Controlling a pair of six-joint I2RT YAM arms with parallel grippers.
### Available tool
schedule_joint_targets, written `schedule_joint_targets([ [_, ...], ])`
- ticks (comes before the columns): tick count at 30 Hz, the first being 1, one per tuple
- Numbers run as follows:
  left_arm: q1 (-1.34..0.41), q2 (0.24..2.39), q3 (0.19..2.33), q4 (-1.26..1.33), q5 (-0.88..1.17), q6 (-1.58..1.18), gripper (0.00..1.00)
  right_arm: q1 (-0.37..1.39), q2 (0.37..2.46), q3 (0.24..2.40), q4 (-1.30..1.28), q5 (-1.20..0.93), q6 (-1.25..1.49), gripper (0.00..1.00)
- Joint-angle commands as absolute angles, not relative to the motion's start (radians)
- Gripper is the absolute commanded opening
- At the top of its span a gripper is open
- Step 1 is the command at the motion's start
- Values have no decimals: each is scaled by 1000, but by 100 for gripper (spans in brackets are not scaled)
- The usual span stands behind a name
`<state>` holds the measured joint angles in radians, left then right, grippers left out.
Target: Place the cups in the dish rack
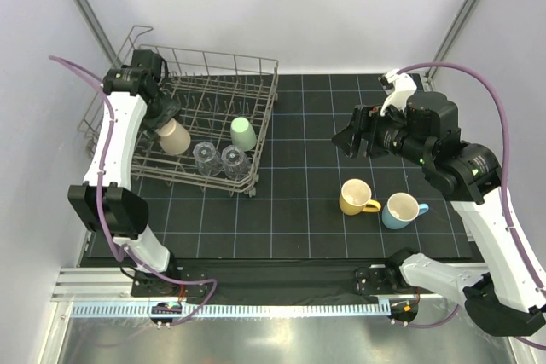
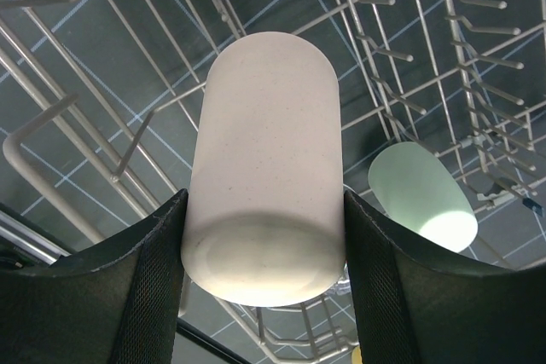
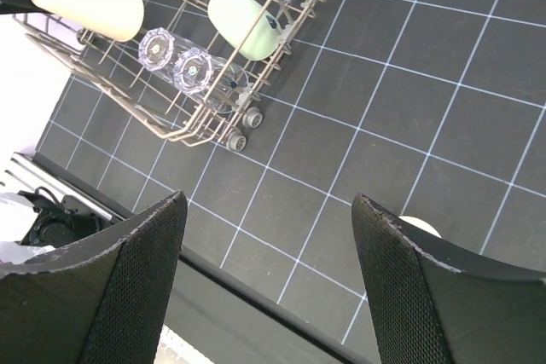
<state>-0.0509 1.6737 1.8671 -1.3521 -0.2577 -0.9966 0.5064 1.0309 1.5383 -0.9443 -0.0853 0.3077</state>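
Cups left out on the surface point(image 1: 299, 125): cream mug point(image 1: 357, 196) and blue mug point(image 1: 403, 210), upright, just beside each other, handles to the right, close to the right arm's base. Beyond them, right gripper point(image 1: 354, 138) spread wide, holding nothing, aimed toward the rack point(image 1: 256, 187); only a sliver of cream mug point(image 3: 418, 226) by one finger in its wrist view. So: mugs on the near side of that gripper, well apart from the left arm.

Farther left, in the rack: two tumblers point(image 1: 218, 159) side by side at the near edge, mint cup point(image 1: 243, 133) tilted among the tines point(image 2: 375, 14) behind them. Farthest, tan cup point(image 2: 264, 159) pinched in the left gripper point(image 2: 264, 198), long axis along the fingers, pointing down into the rack, mint cup point(image 2: 422, 198) just to its right. Probably next: lowering it over the tines, clear of the mint cup.
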Motion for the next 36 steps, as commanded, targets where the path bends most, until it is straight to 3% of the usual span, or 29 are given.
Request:
schedule_joint_targets([
  [1,-46,1693,1878,-1444,-290,-1023,0,494,1019,1551,-940,-61,285,79],
  [18,-44,1775,1758,-1362,-253,-1017,2,476,1025,1535,-942,-66,285,79],
  [27,-40,1812,1724,-1339,-259,-1014,30,474,1019,1525,-948,-66,288,78],
  [31,-35,1813,1713,-1332,-259,-1006,54,471,1017,1523,-951,-66,291,78],
  [33,-34,1810,1709,-1328,-258,-1003,60,472,1019,1523,-953,-66,293,79],
  [36,-32,1809,1709,-1333,-259,-1000,80,472,1019,1520,-953,-71,298,79],
])
